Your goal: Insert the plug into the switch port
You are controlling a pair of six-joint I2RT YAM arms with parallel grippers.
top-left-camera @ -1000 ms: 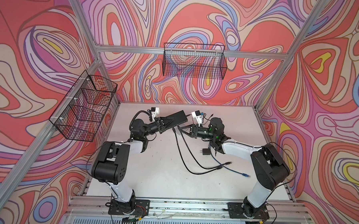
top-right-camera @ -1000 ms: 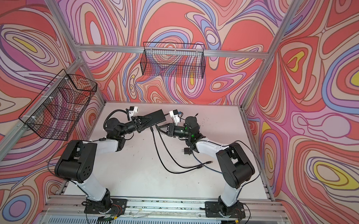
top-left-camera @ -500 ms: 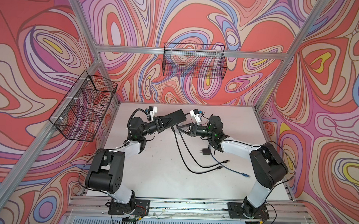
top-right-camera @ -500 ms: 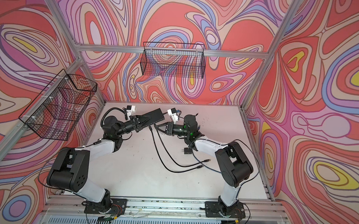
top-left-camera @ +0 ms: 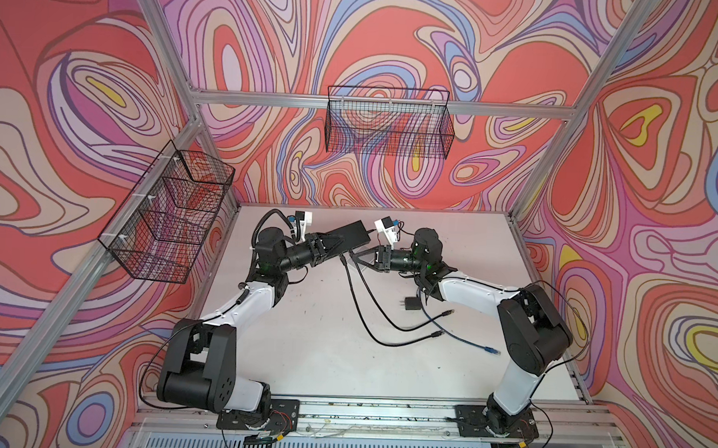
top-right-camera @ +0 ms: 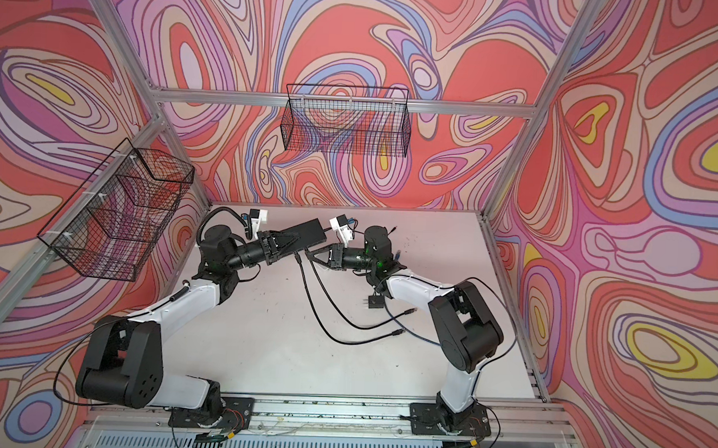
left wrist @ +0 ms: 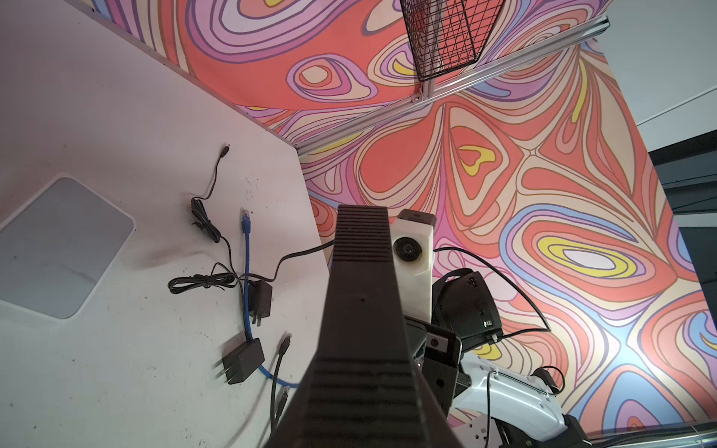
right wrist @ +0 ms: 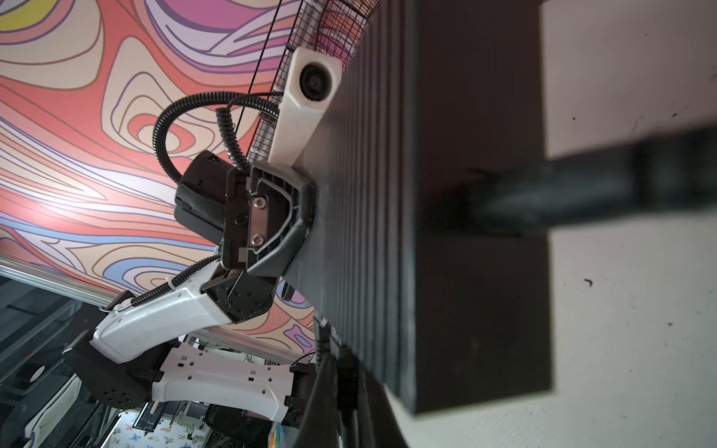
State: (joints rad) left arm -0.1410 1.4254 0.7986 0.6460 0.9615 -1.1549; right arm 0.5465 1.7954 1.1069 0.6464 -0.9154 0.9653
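Above the back-centre of the bench (top-left-camera: 301,355), we're holding the black switch (top-left-camera: 350,236) clear of the surface, with the left end effector (top-left-camera: 327,248) clamping its near end. We're pinching the plug (top-left-camera: 350,254) in the right end effector (top-left-camera: 356,256), fingers pressed together right at the switch's front edge; we're not seeing whether it's seated. Black cables (top-left-camera: 402,329) are hanging from there down to the bench, trailing near a power adapter (top-left-camera: 411,304) and a blue cable (top-left-camera: 491,350).
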